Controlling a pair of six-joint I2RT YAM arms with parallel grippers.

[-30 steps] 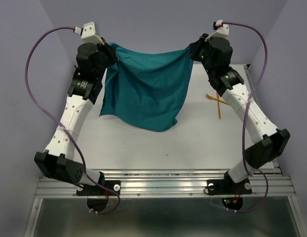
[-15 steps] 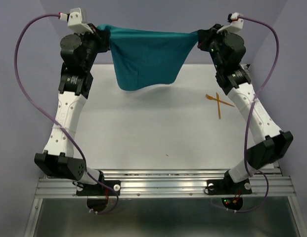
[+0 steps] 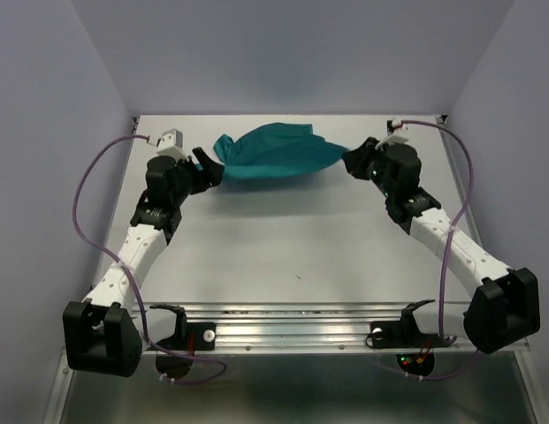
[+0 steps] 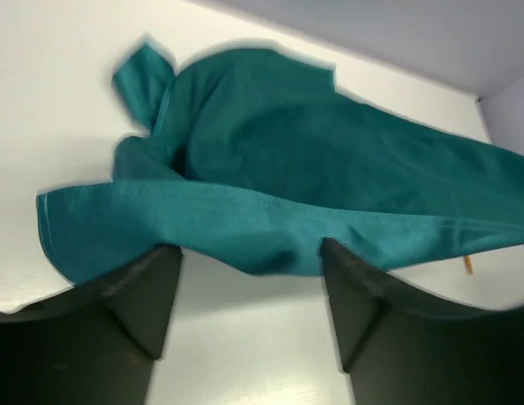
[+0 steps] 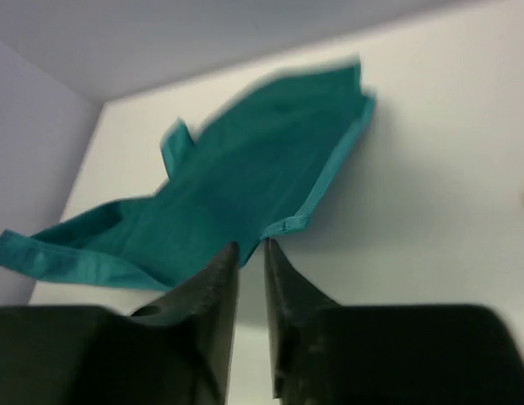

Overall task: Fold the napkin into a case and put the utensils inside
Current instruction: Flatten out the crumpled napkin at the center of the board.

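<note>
Napkin [image 3: 274,159] is sagging bunched near the table's [image 3: 301,238] far edge since I am aiming to spread it flat for folding, left gripper [image 4: 249,251] gaping wide on nothing, right gripper [image 5: 250,245] barely parted at its corner, hold unclear.

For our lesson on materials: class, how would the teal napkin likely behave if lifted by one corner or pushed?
Probably floppy: the napkin sags in soft folds, holding no shape of its own. Likely light for its size: one thin corner seems to poke up from the cloth as it hangs in the air. Pushed, it would probably bunch rather than slide whole, since it is rumpled.
</note>
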